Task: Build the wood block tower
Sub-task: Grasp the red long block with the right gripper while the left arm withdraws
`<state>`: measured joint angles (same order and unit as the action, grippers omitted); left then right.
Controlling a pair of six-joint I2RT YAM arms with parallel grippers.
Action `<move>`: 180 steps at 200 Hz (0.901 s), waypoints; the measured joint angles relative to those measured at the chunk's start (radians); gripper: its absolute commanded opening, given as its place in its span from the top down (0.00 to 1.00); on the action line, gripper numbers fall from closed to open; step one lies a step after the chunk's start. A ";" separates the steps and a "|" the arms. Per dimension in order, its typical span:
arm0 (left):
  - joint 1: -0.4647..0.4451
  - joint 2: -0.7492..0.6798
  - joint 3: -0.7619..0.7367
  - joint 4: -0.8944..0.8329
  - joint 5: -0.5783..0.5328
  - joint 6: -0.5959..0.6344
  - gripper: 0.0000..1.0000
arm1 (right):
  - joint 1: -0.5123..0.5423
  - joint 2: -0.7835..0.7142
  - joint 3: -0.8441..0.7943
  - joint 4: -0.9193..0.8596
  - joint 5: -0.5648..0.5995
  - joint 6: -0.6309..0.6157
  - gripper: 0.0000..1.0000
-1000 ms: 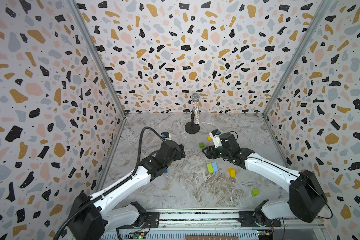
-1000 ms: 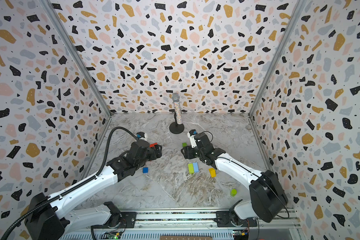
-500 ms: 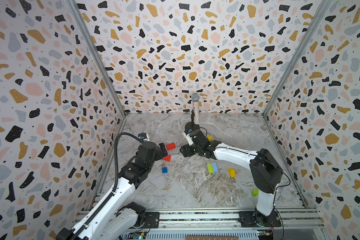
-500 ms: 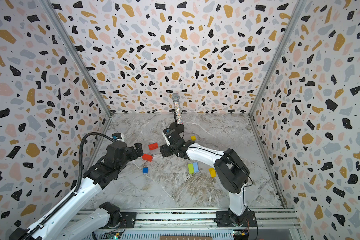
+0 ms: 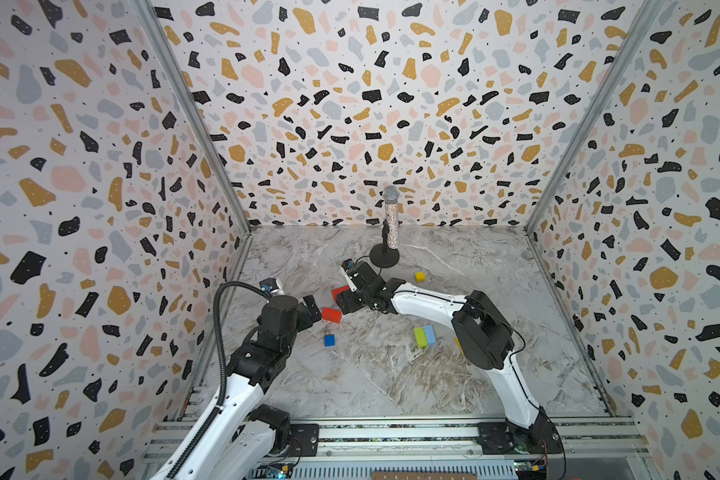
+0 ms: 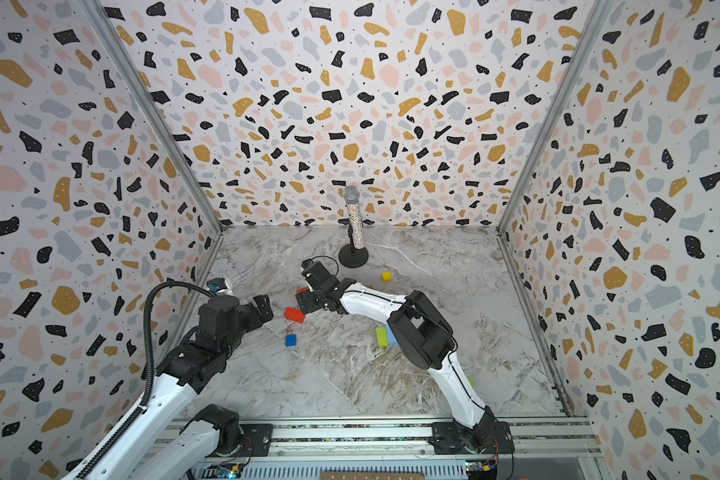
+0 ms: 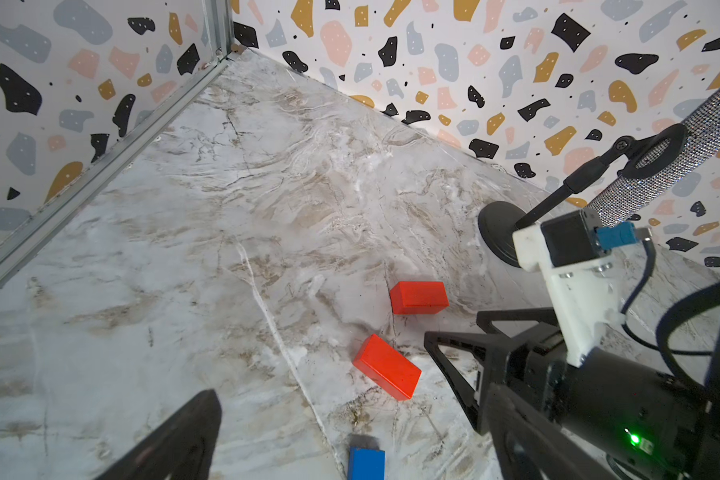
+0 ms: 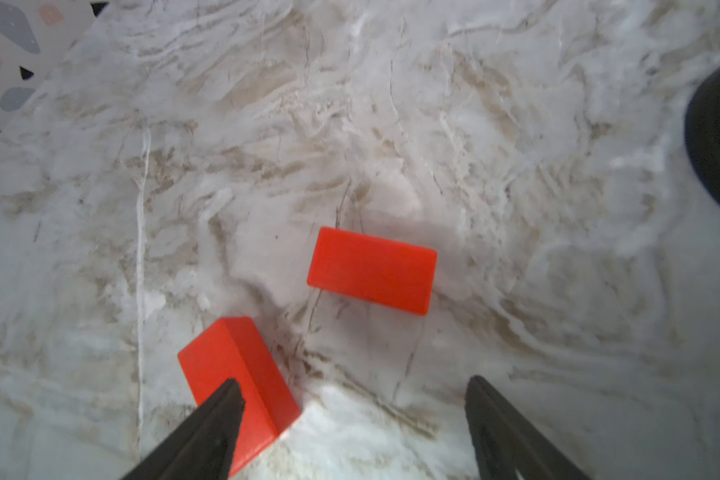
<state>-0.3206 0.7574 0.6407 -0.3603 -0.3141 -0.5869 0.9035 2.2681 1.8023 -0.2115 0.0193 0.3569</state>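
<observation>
- Two bricks lie apart: near red brick (image 5: 331,314) at six o'clock of far red brick (image 5: 338,291).
- Right tool (image 8: 354,380) and left tool (image 5: 312,308) both gape, empty.
- Best to straddle one brick squarely before closing.

white arm links (image 5: 422,303) with black joints (image 5: 481,332); a ribbed black cable (image 5: 219,332) at left; the right gripper (image 8: 354,380) is black; a green light (image 7: 634,438) glows on its wrist.
</observation>
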 measured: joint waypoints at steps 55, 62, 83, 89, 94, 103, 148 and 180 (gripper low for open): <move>0.000 0.000 -0.012 0.009 0.022 0.001 0.00 | 0.002 0.141 0.225 -0.086 0.013 0.000 0.08; 0.000 0.000 -0.012 0.010 0.024 0.001 0.00 | 0.002 0.155 0.243 -0.096 0.017 0.000 0.08; 0.000 0.000 -0.012 0.010 0.029 0.001 0.00 | 0.002 0.184 0.278 -0.124 0.026 0.000 0.08; 0.000 0.000 -0.012 0.010 0.029 0.001 0.00 | 0.002 0.191 0.285 -0.129 0.027 0.000 0.09; 0.000 -0.001 -0.012 0.010 0.032 0.001 0.00 | 0.002 0.197 0.292 -0.132 0.029 0.000 0.09; 0.000 -0.002 -0.012 0.011 0.036 0.001 0.00 | 0.002 0.209 0.305 -0.137 0.031 0.001 0.10; 0.000 -0.001 -0.013 0.026 0.047 0.001 0.00 | 0.002 0.271 0.389 -0.178 0.032 0.005 0.20; 0.000 0.000 -0.015 0.032 0.052 0.001 0.00 | 0.002 0.289 0.407 -0.192 0.036 0.009 0.29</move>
<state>-0.3206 0.7574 0.6258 -0.3286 -0.2623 -0.5861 0.9058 2.5568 2.2097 -0.4038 0.0551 0.3656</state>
